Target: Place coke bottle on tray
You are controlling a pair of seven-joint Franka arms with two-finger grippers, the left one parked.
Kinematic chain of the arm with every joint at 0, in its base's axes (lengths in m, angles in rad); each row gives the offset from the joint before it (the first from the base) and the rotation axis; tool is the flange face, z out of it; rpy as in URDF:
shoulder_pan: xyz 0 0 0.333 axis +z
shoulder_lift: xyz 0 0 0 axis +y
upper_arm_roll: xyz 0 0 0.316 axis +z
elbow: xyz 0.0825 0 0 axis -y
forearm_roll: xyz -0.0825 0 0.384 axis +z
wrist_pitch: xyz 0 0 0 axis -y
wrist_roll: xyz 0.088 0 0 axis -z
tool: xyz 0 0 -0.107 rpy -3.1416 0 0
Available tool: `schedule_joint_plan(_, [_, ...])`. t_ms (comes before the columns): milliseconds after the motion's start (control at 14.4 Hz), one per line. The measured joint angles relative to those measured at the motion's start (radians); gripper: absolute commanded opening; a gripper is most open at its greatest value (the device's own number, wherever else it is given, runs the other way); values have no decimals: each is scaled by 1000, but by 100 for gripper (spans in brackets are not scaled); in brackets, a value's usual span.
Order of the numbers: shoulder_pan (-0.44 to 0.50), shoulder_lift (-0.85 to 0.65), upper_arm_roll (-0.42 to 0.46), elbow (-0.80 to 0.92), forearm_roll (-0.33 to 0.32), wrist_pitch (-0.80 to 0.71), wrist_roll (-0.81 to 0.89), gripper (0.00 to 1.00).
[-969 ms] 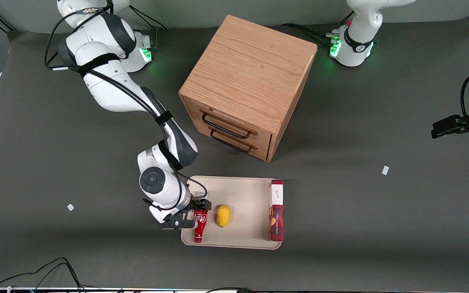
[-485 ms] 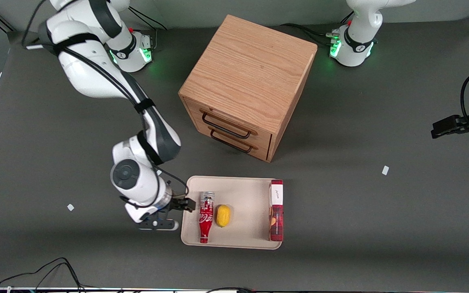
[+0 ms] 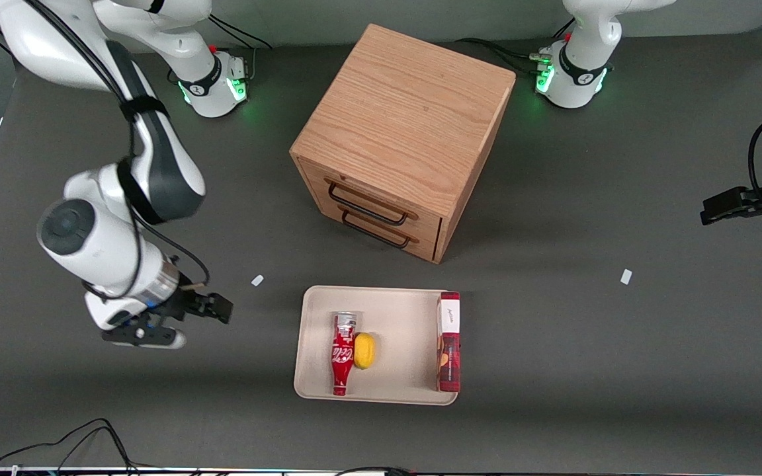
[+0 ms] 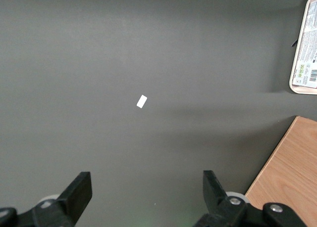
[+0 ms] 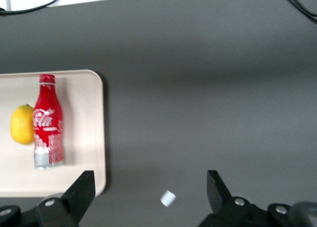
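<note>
The coke bottle (image 3: 342, 355) lies flat on the cream tray (image 3: 394, 311), silver end toward the cabinet, red neck toward the front camera, touching a lemon (image 3: 364, 350). It also shows in the right wrist view (image 5: 47, 129) on the tray (image 5: 94, 138). My right gripper (image 3: 212, 311) is open and empty, raised above the bare table, well away from the tray toward the working arm's end; in the wrist view (image 5: 148, 187) its fingers stand wide apart.
A red-and-white box (image 3: 448, 342) lies on the tray's edge toward the parked arm. A wooden drawer cabinet (image 3: 402, 132) stands farther from the front camera than the tray. Small white scraps (image 3: 257, 280) lie on the table.
The gripper let go of the bottle and drew away from the tray toward the working arm's end. The bottle rolled against the lemon.
</note>
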Motion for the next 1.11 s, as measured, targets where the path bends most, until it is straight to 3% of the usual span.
schedule_joint_plan(692, [-73, -439, -13, -129, 64, -427, -128, 100])
schedule_joint_plan(1108, [-91, -518, -78, -133, 102, -492, -199, 100])
